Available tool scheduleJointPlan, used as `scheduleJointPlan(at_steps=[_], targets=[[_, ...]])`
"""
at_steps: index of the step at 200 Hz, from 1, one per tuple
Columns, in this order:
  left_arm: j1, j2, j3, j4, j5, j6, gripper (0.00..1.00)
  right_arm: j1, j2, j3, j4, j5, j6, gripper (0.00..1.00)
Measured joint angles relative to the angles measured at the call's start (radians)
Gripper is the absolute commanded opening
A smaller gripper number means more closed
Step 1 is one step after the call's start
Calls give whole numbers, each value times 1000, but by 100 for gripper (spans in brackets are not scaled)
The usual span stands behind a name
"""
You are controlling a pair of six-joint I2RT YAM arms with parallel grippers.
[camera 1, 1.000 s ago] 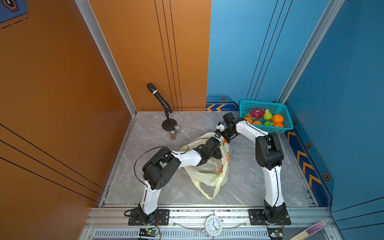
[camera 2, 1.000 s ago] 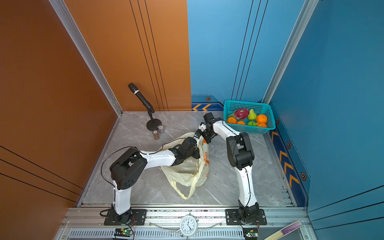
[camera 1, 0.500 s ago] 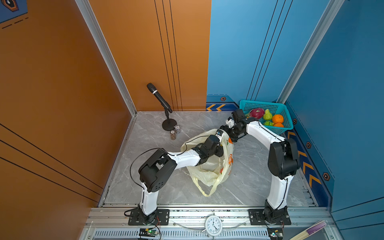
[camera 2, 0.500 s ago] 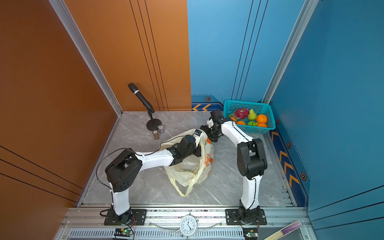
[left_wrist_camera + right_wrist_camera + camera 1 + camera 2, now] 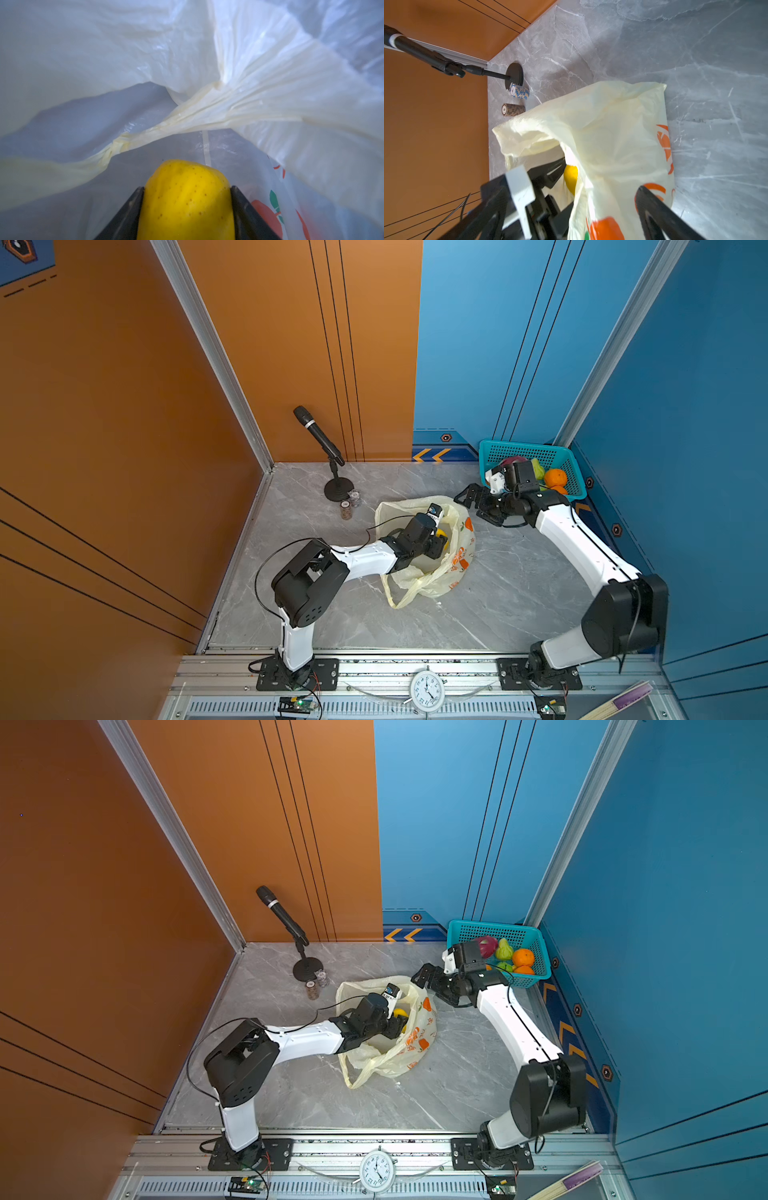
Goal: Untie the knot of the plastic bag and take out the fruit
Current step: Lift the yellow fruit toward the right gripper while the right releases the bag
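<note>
The plastic bag (image 5: 457, 564) lies on the grey floor with its mouth open and a loop handle trailing forward in both top views. My left gripper (image 5: 187, 189) reaches inside it, shut on a yellow fruit (image 5: 185, 178), which also peeks out in a top view (image 5: 400, 1013). A handle strip crosses the left wrist view with a tight twisted bunch (image 5: 118, 145); I cannot tell whether this is the knot. My right gripper (image 5: 473, 506) is open just beside the bag's back right edge. In the right wrist view the bag (image 5: 602, 124) sits between its wide jaws.
A teal basket (image 5: 528, 452) in the back right corner holds an orange (image 5: 555, 477), a green fruit (image 5: 503, 948) and a pink one (image 5: 486, 946). A microphone on a stand (image 5: 320, 439) and two small cylinders (image 5: 345, 510) stand at the back left. Walls close three sides.
My right gripper has opened, let go of the bag's edge and drawn back to the right toward the basket. My left gripper stays inside the bag on the yellow fruit.
</note>
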Motion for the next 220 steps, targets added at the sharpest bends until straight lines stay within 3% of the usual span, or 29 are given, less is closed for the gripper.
scheduleJointPlan(at_steps=[39, 75, 157, 220], targets=[[0, 0, 2, -6, 8, 0, 44, 0, -219, -124, 5, 2, 12, 97], [1, -7, 4, -20, 14, -3, 44, 45, -318, -206, 4, 31, 16, 97], [1, -174, -17, -29, 23, -11, 44, 143, -249, -288, -33, 286, 11, 93], [11, -311, -107, -17, 29, 19, 44, 143, -226, -338, -33, 335, 9, 93]])
